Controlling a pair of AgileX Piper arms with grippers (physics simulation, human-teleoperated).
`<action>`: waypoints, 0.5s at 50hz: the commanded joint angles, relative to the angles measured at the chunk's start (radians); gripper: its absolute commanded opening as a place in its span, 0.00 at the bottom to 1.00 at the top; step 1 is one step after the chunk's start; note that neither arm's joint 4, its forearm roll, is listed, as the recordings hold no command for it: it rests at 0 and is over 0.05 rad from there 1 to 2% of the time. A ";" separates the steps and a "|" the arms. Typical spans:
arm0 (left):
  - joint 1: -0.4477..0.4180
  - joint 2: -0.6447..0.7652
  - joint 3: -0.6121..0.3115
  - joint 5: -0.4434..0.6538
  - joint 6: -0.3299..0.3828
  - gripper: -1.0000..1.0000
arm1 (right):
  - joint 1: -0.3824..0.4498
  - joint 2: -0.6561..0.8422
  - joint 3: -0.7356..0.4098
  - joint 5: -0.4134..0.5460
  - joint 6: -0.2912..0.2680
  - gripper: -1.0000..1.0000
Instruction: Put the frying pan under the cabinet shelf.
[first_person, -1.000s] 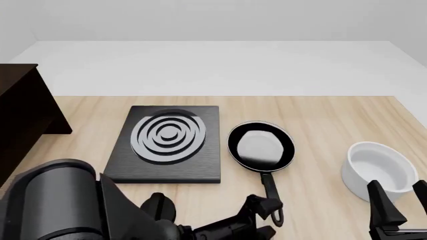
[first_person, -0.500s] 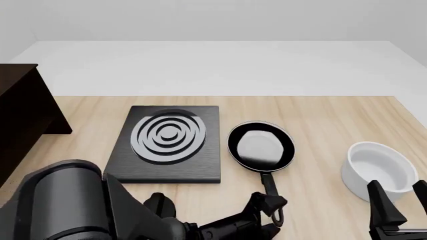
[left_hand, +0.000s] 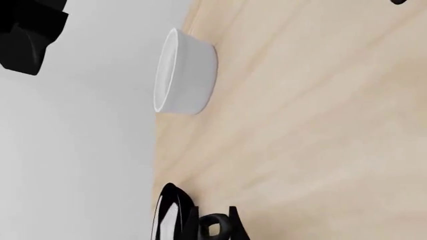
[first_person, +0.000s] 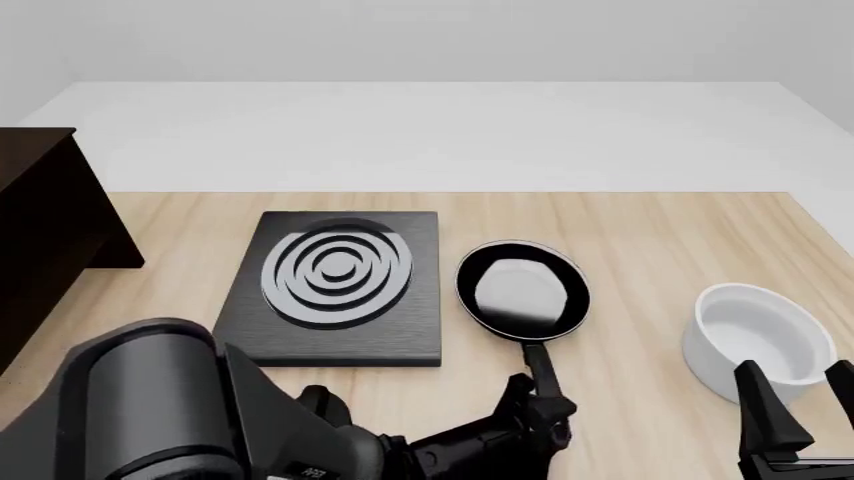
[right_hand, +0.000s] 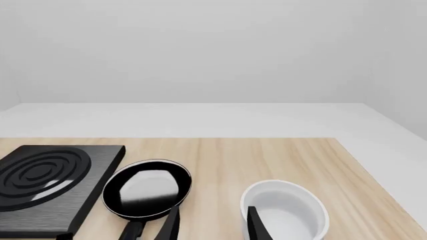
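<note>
Frying pan (first_person: 522, 291) lies on the table just right of the stove plate (first_person: 336, 287); left gripper (first_person: 545, 412) sits at its handle end, closure indiscernible, where an off-centre pinch risks swivelling the pan short of the cabinet shelf (first_person: 47, 235).

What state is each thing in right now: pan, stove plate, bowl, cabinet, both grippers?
frying pan: upright on the table right of the stove plate, nothing inside, handle toward the arms.
stove plate: flat on the table, nothing on it.
white bowl: upright, nothing inside, near the right gripper.
cabinet shelf: at the table's left edge, pan not under it.
left gripper: at the pan handle's end; grip unclear.
right gripper: open, holding nothing.
</note>
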 joint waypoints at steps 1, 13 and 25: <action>0.030 0.081 0.013 0.024 0.332 0.00 | 0.000 0.000 0.000 0.000 0.000 1.00; 0.011 -0.014 0.107 -0.020 0.405 0.00 | 0.000 0.000 0.000 0.000 0.000 1.00; -0.033 -0.117 0.226 -0.104 0.553 0.00 | 0.000 0.000 0.000 0.000 0.000 1.00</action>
